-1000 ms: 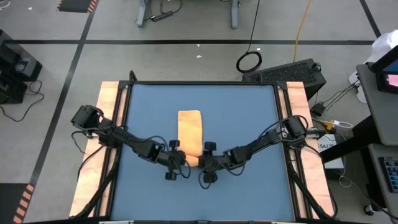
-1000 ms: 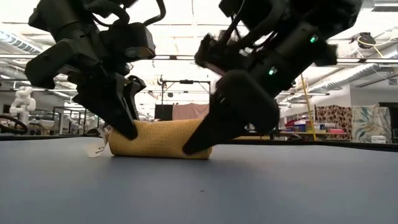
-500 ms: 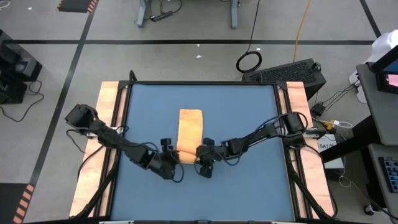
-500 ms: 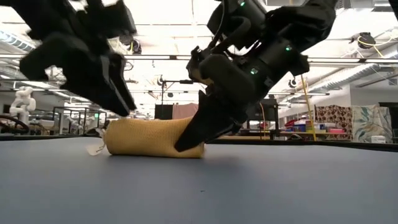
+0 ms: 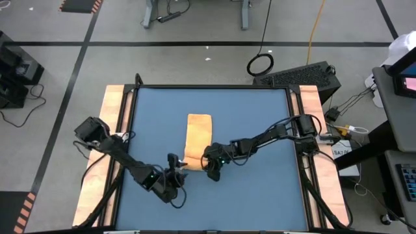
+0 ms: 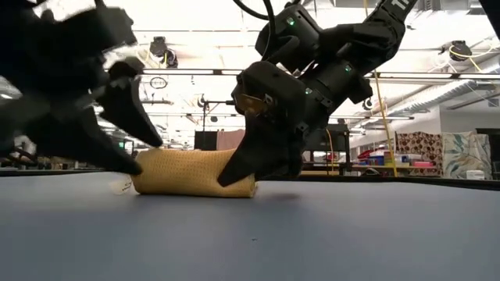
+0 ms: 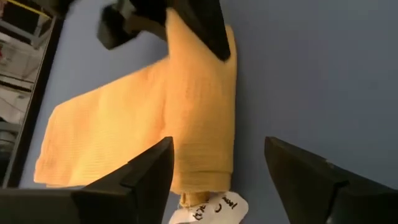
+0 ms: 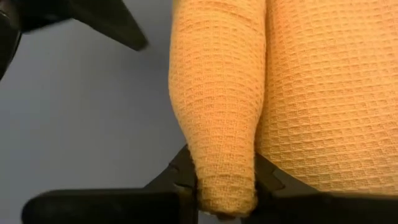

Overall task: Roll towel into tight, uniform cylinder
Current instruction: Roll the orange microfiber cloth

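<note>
Towel: we see the orange-yellow waffle-weave towel (image 5: 198, 136) on the blue counter (image 5: 260, 188), its near part wound into a roll and the rest lying flat beyond the roll, away from both pincers.
Roll: in the low view the rolled part (image 6: 191, 173) lies on its side on the counter, and it reaches from the left pincer to the right one.
Tag: a small white tag (image 7: 216, 208) with writing sticks out at the roll's end, between the left pincer's fingers as its wrist view shows them.
Right pincer: the right pincer (image 8: 225, 180) is clenched on one end of the roll; we see the cloth squeezed narrow between its two dark fingers (image 8: 180, 177).
Left pincer: the left pincer (image 7: 214, 165) is released, its fingers (image 7: 146, 171) spread well wider than the roll's tagged end and, as far as we can tell, apart from the cloth.
Arms: in the high view the left pincer (image 5: 173, 174) sits just beside the roll's left end, the right pincer (image 5: 212, 162) at its right end.
</note>
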